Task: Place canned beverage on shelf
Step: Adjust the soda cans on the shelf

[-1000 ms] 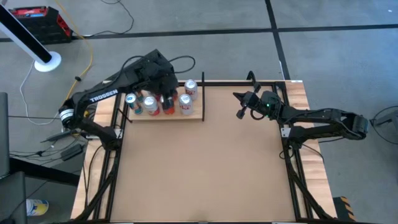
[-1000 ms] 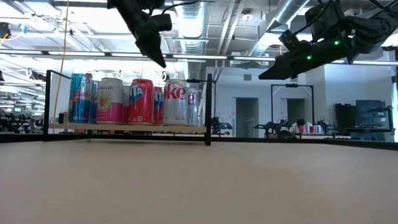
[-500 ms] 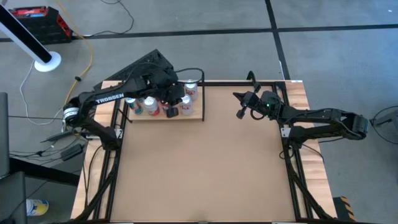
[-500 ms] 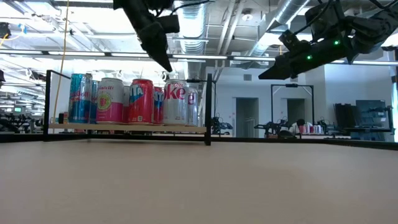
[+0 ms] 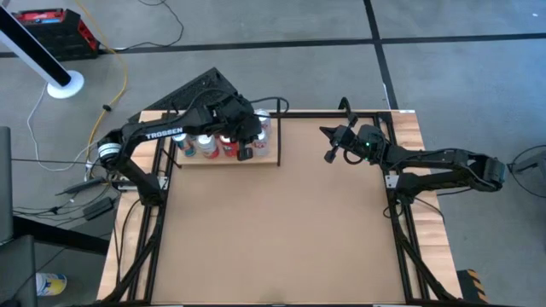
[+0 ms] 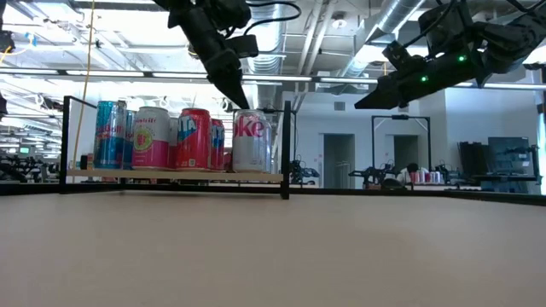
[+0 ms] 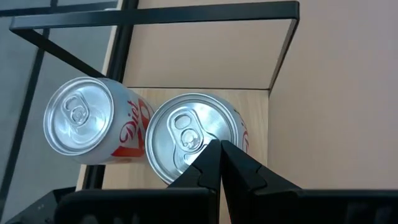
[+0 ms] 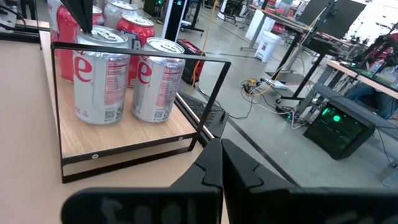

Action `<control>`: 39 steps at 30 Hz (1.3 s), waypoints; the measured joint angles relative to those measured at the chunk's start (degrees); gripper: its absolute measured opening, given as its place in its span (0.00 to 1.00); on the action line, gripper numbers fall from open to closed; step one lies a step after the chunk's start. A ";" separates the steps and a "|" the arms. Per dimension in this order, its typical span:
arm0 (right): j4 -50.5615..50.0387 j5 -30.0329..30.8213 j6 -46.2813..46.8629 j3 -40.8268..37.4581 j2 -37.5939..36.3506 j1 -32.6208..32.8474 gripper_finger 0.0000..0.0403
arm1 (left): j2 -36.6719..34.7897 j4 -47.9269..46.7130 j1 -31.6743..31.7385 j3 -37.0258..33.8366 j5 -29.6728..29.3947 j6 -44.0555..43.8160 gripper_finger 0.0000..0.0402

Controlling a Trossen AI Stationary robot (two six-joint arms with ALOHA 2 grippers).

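Observation:
The shelf, a pale-wood panel with black rods, stands at the table's far left and also shows in the low view. Several cans stand upright on it: blue, pink, red, and two silver Diet Coke cans at its right end. My left gripper is shut, its tips on top of the nearer silver can. My right gripper is shut and empty, in the air at the far right. My left gripper has its shut fingertips on the lid of the silver can, near the lid's rim. The fingers come from above, slanting down. The can stands upright on the shelf panel. The right wrist view also shows the finger meeting the can's top.
The shelf's black rod frames stand only at its two ends, with a post at the right end. The brown tabletop stretches out in front of the shelf. Cables and a white stand base lie on the floor.
My left gripper has gone toward the table's right edge along the row of cans and down, onto the top of the right-end silver can. In the low view that can now stands a little farther right and hides the can behind it.

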 joint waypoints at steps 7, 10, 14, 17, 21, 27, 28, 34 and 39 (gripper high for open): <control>0.00 0.00 0.00 0.01 0.00 0.00 0.05 | -0.07 1.05 0.02 -0.01 -0.01 -0.02 0.00; 0.00 0.00 0.00 0.01 0.00 0.00 0.05 | -0.12 1.03 0.02 -0.01 -0.53 -0.02 0.00; -0.01 0.00 0.00 0.00 0.00 0.00 0.05 | -1.52 0.80 0.02 -0.05 -1.36 0.47 0.00; 0.00 0.00 0.00 0.00 0.00 0.00 0.05 | -3.13 1.18 -0.15 -0.13 -2.78 0.85 0.00; 0.00 0.00 0.00 0.00 0.00 0.00 0.05 | -6.12 2.15 -0.15 -0.12 -3.48 0.80 0.00; 0.00 0.00 0.00 0.00 0.00 0.00 0.05 | -9.14 2.18 -0.35 -0.12 -3.98 -0.36 0.00; 0.00 0.00 0.00 0.00 0.00 0.00 0.05 | -9.45 1.79 -0.37 -0.12 -3.99 -0.90 0.00; 0.00 0.00 0.00 0.00 -0.01 0.00 0.05 | -9.46 -4.17 -0.52 -0.10 -3.57 -3.15 0.00; 0.00 0.00 0.00 0.00 0.00 0.00 0.05 | -9.23 -6.83 -0.76 -0.12 -3.95 -4.03 0.00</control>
